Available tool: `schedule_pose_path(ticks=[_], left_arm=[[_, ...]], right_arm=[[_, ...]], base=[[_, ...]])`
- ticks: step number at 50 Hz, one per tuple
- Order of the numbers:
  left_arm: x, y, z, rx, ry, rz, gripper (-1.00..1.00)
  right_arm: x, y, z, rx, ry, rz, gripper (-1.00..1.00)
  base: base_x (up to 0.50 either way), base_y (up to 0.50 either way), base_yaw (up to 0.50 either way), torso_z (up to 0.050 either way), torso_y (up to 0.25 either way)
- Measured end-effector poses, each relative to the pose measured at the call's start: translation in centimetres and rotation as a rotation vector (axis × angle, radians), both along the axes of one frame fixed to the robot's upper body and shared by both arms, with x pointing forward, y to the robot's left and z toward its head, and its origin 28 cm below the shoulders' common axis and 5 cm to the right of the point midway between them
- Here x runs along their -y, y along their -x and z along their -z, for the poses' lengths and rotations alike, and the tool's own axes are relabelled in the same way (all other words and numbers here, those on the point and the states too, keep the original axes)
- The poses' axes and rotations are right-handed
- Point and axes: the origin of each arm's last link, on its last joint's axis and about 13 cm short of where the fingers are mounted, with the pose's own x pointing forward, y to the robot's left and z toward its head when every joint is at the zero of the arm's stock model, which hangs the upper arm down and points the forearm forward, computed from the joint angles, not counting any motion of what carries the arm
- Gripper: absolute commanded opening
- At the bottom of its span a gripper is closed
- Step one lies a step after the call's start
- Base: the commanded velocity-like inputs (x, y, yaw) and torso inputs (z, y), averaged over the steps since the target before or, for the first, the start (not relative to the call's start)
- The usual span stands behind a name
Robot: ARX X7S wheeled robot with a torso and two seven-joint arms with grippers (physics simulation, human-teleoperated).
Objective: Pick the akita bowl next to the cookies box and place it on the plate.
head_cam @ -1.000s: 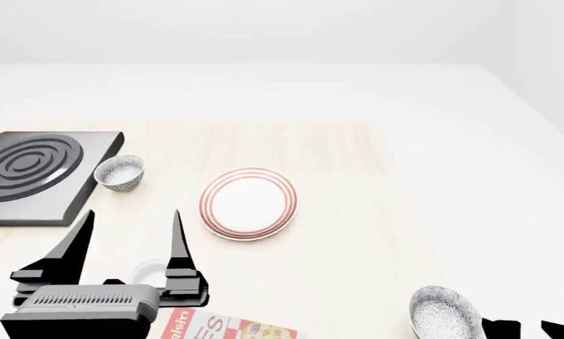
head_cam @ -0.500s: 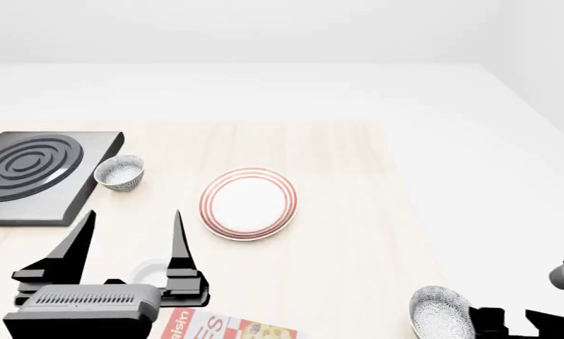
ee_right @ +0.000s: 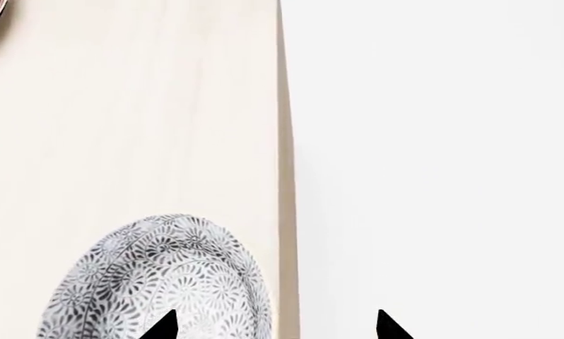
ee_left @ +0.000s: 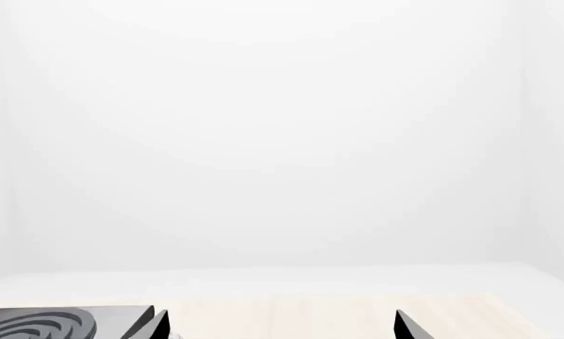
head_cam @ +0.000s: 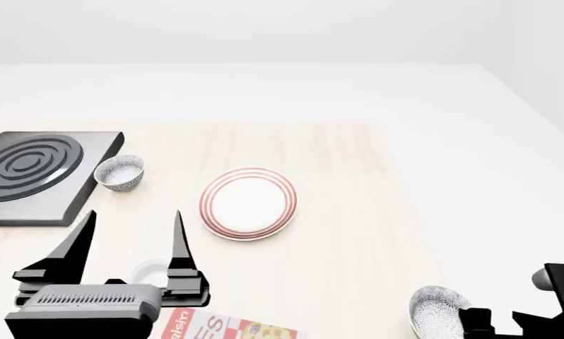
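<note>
Red "aisin" lettering on the cookies box (head_cam: 227,327), by the wide-spread left gripper (head_cam: 129,227); right gripper (ee_right: 274,326) likewise spread

L gripper (head_cam: 126,229) low in head view, fingers spread wide w/ nothing between them. Small white bowl (head_cam: 152,270) sits just behind its right finger, near the base. Cookies box (head_cam: 227,327) just beside the gripper body, partly cut by frame edge. Stove plate (head_cam: 35,173) ahead-left of the L fingertips, a patterned bowl (head_cam: 120,172) touching or just beside its edge. Plate (head_cam: 248,203) ahead-right of L gripper, near. R gripper (head_cam: 494,321) at bottom corner, akita bowl (head_cam: 439,310) right at its tips; jaw state unclear. All on wood table (head_cam: 357,212).
</note>
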Motion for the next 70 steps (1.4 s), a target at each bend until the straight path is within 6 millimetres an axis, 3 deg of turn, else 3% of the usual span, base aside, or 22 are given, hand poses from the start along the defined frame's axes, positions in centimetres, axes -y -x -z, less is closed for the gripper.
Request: schedule_pose_path(ticks=[70], left_arm=[[0.0,0.0,0.0,0.0,-0.001,0.001,1.0]], right_arm=[[-0.9,-1.2,3.6,-0.033,-0.05,-0.024,1.0]], base=[[0.0,0.0,0.0,0.0,0.0]])
